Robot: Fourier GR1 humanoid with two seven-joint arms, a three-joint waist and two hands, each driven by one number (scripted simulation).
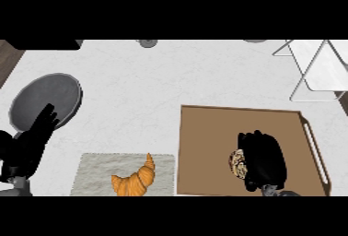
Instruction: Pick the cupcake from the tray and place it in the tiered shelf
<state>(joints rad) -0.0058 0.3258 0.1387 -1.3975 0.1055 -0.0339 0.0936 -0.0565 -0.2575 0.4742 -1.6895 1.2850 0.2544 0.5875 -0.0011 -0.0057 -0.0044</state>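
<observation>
Right hand sits curled around the cupcake on the brown tray. Left hand rests open beside the grey pan.

The right robot hand curls over the cupcake on the brown tray. The left robot hand rests open beside a grey pan. A croissant lies on a cloth.

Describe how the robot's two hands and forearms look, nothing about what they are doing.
Both hands are plain black, with thick blocky fingers and a thumb. The left hand shows as a dark mass at the view's left edge; the right hand is a broad black block. Short grey forearm stubs show below each. No cables, markings or sleeves are visible.
</observation>
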